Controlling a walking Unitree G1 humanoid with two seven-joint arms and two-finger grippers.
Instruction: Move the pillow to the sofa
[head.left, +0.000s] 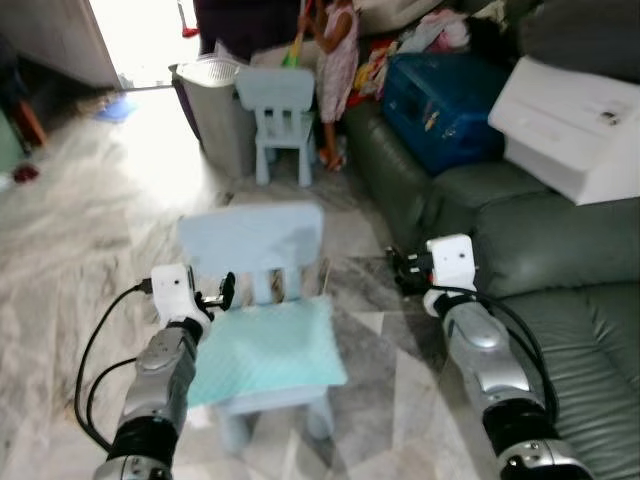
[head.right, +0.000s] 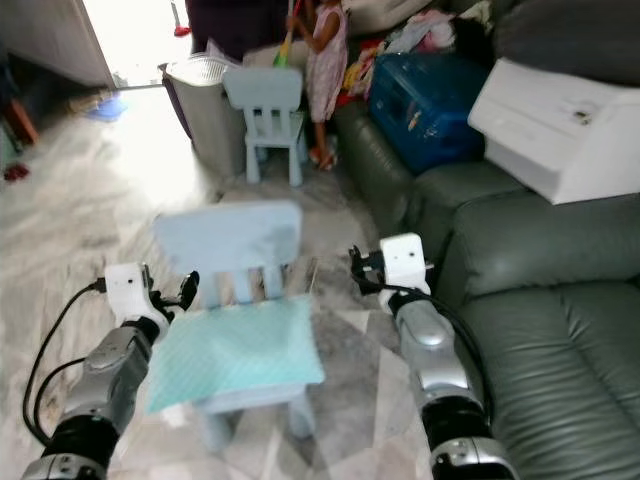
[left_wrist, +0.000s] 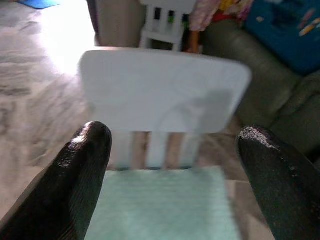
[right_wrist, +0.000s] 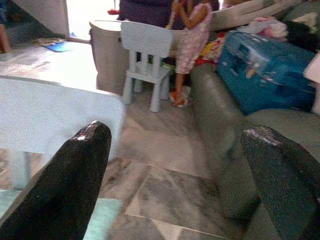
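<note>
A pale mint pillow (head.left: 268, 350) lies flat on the seat of a small light-blue child's chair (head.left: 250, 238) in front of me. My left gripper (head.left: 222, 292) hovers at the pillow's back left corner; in the left wrist view its fingers (left_wrist: 85, 165) stand wide apart, open, with the pillow (left_wrist: 160, 207) and chair back beyond them. My right gripper (head.left: 402, 268) is raised to the right of the chair, between it and the dark green leather sofa (head.left: 560, 270), open and holding nothing. The right wrist view catches the pillow's corner (right_wrist: 102, 215).
On the sofa lie a white box (head.left: 580, 130) and a blue case (head.left: 450, 100). Farther back stand a second small chair (head.left: 282, 115), a grey bin (head.left: 215, 110) and a person in a pink dress (head.left: 337, 50). The floor is marble tile.
</note>
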